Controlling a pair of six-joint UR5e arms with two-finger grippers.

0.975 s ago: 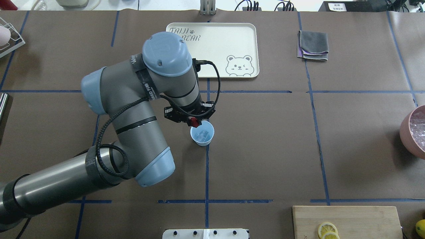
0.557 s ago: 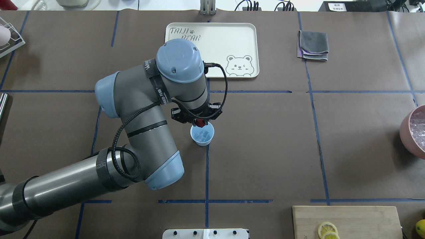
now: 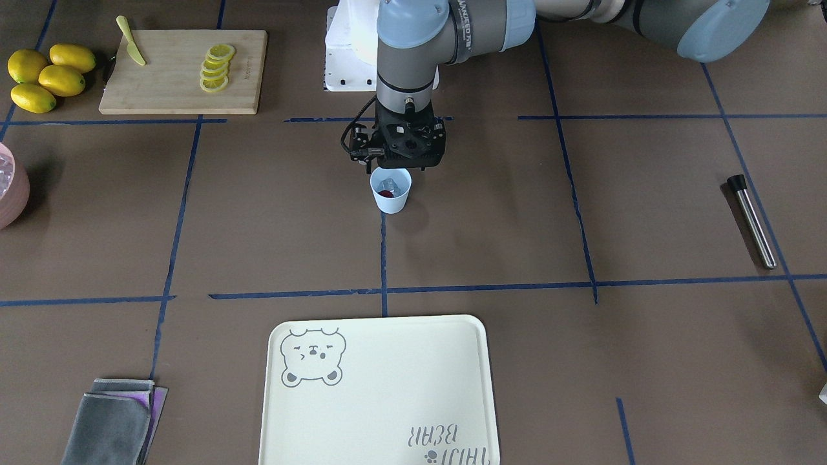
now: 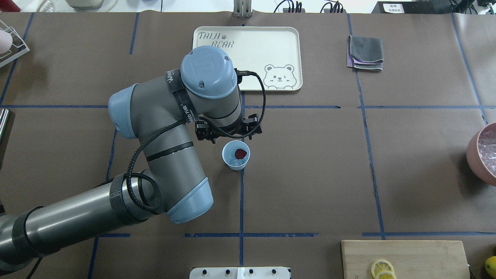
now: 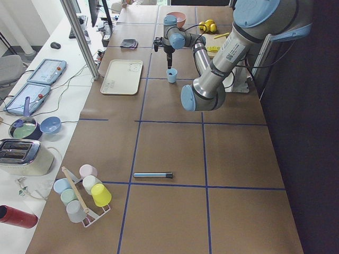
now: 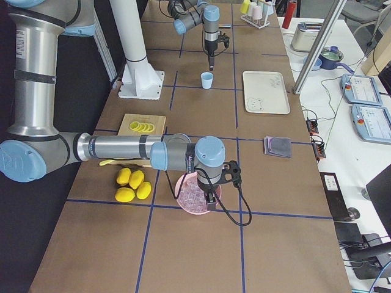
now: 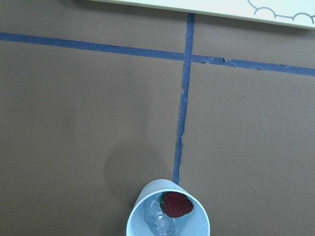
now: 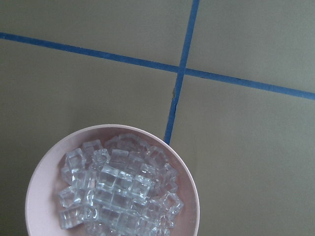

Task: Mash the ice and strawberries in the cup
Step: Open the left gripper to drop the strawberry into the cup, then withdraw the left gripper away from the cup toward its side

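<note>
The pale-blue cup (image 4: 236, 161) stands on the brown table on a blue tape line. Inside it lies a dark-red strawberry (image 7: 176, 204) on top of clear ice (image 7: 161, 223), both also visible as the strawberry (image 4: 241, 153) and the ice (image 4: 233, 158) from overhead. My left gripper (image 3: 391, 166) hangs just above the cup's tray-side rim, open, with nothing between its fingers. My right gripper (image 6: 211, 198) hovers over the pink bowl far to the right. It shows only in the exterior right view, so I cannot tell if it is open or shut.
The pink bowl (image 8: 44, 172) holds several ice cubes. A cream bear tray (image 4: 248, 58) and a folded grey cloth (image 4: 365, 52) lie beyond the cup. A cutting board (image 3: 184, 90) with lemon slices, whole lemons (image 3: 45, 74) and a metal rod (image 3: 753, 223) lie at the sides.
The strawberry was gripped in my left gripper over the cup's rim. It now lies in the cup, and the gripper has opened and drawn slightly away from the cup.
</note>
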